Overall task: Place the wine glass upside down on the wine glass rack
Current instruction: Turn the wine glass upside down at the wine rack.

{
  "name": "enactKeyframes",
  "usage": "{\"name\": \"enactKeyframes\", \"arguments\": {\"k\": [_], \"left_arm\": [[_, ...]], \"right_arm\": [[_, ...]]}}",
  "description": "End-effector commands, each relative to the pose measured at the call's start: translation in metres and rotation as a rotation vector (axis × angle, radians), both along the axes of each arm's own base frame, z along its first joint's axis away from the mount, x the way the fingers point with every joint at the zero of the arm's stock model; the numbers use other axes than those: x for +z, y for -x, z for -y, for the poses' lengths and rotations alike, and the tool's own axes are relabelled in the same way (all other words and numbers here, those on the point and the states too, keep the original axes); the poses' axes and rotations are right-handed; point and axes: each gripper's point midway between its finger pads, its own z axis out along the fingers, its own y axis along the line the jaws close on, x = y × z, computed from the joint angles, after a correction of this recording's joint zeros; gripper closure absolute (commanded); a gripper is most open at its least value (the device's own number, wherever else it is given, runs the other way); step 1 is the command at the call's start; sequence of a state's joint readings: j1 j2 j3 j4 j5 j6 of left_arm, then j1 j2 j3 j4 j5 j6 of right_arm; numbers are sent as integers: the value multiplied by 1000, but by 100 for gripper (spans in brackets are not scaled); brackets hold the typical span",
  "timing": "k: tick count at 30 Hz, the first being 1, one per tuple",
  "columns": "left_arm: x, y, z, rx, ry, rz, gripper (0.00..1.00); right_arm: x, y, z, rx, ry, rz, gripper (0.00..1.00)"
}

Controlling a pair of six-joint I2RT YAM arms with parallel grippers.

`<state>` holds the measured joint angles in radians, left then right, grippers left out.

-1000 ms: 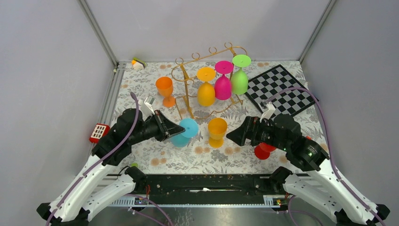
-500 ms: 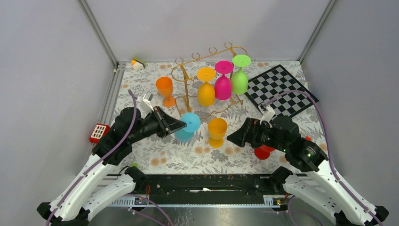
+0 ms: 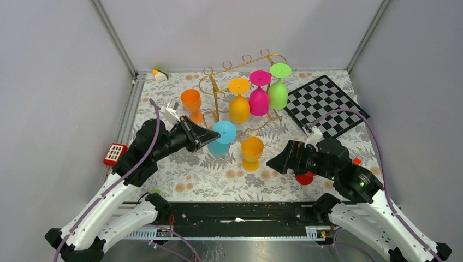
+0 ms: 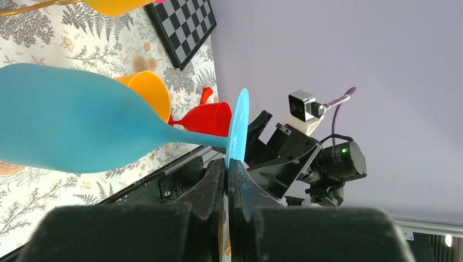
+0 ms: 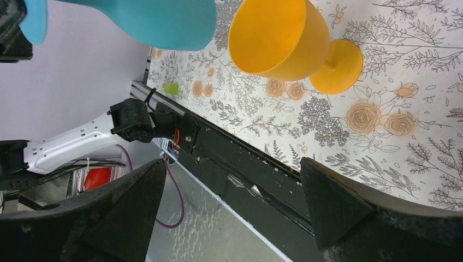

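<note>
My left gripper (image 3: 211, 138) is shut on the thin foot disc of a blue wine glass (image 3: 220, 143). The glass is lifted off the table and hangs upside down, its bowl pointing down at the table. The left wrist view shows the disc edge pinched between the fingertips (image 4: 228, 164), with the blue wine glass bowl (image 4: 82, 125) stretching left. The gold wine glass rack (image 3: 216, 107) stands behind it, with a yellow-orange (image 3: 239, 106), a pink (image 3: 259, 99) and a green glass (image 3: 278, 93) hanging upside down. My right gripper (image 3: 271, 159) is open and holds nothing, near the table's front.
An orange glass (image 3: 191, 102) stands upright left of the rack. A yellow-orange glass (image 3: 252, 152) stands in front of it. A red glass (image 3: 304, 178) lies under my right arm. A checkerboard (image 3: 325, 103) lies at the back right. A small red-and-white block (image 3: 114, 154) sits off the table's left edge.
My left gripper has carried the blue glass up and back toward the rack. The right arm has drawn back slightly toward the near edge, its gripper still open.
</note>
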<state>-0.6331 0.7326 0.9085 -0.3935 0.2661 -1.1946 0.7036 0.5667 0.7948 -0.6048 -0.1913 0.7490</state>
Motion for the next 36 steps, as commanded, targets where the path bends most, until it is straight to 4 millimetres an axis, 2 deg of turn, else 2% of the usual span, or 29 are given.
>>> {"name": "enactKeyframes", "arguments": {"k": [1,16,23,36], "left_arm": [[53,-10,-1,46,99,111,100],[71,-25,-1,88,107,155,100],[73,-30,0,93,109,156,100],[79,-41,-5,132,128,168,100]], "right_arm": [[-1,-6,6,-31,26,17,0],[-9,-4,4,-7,44,-2,0],[-15,-2,3,2,50,-21,0],[-16,-5,0,18,74,-19,0]]}}
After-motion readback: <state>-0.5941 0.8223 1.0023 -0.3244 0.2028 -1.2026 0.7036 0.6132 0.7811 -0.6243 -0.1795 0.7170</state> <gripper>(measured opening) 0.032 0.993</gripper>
